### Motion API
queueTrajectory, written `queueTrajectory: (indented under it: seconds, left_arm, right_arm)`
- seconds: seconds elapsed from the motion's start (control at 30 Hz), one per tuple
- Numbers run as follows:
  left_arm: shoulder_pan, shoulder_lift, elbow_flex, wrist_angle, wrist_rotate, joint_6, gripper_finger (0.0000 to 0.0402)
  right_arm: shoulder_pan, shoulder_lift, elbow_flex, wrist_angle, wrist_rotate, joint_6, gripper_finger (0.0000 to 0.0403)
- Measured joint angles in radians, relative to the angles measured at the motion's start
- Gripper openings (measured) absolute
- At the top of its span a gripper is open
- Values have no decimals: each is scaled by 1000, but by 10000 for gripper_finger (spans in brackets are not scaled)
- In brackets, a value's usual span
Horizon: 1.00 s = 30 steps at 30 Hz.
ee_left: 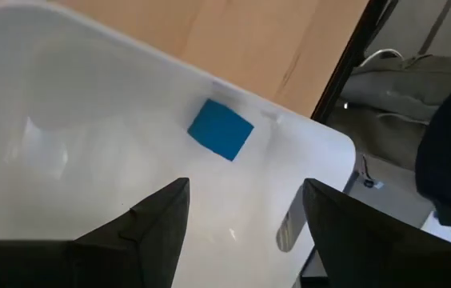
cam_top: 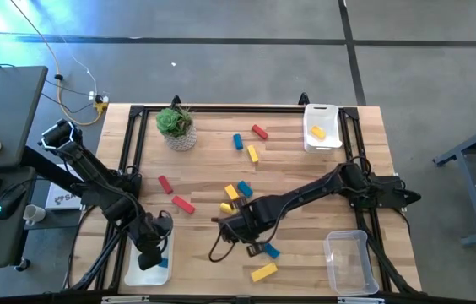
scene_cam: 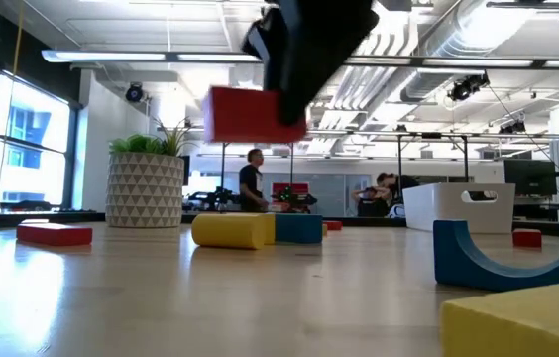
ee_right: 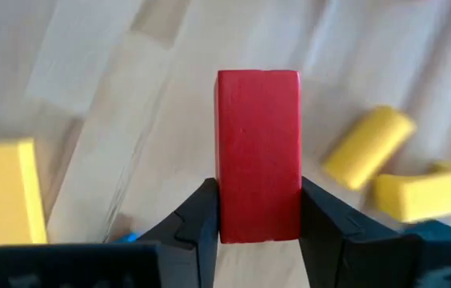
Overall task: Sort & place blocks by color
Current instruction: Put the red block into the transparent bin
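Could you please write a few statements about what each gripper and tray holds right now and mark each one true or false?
1. The right gripper is shut on a red block. True.
2. The red block rests on the table. False: the low view shows it lifted clear of the wood.
3. The left gripper holds a blue block. False: it is open above the white tray, and the blue block lies in that tray.
4. The far white tray holds a yellow block. True.
5. The clear tray holds red blocks. False: no block shows in it.
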Motion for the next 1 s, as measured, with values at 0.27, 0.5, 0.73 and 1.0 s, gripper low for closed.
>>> queueTrajectory:
  seconds: [0.27,0.5,0.73,1.0]
  left_arm:
    - [10,0,0,0,-37,163,231]
    - [74,0,0,0,-38,341,231]
    - [148,-9,0,0,-18,530,231]
    - [269,-8,0,-1,-18,738,231]
  right_arm:
    - [-4,0,84,-82,109,223,109]
    - [18,0,138,-204,201,435,109]
    - [55,-1,175,-400,291,696,109]
    - [127,-2,181,-535,330,965,109]
